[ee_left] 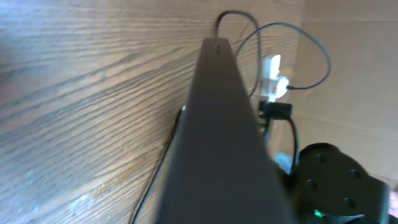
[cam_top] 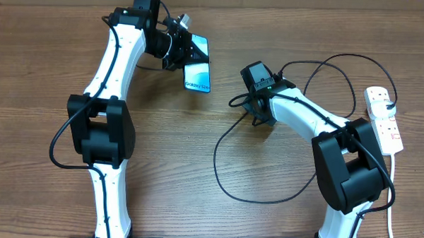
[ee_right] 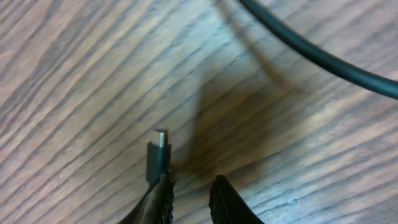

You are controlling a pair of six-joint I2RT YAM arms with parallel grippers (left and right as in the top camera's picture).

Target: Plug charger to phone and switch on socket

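On the table, charger (ee_right: 158,158) connector black, silver-tipped.

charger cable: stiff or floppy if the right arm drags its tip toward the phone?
Probably floppy: the charger lies in loose loops on the table, so it should trail and drag, not push. Its connector tip looks short and rigid past the fingers of the right gripper, but a small pinch might let it swivel.

The connector (ee_right: 158,157) sits beyond the left finger's tip; cable (ee_right: 311,51) crosses above.
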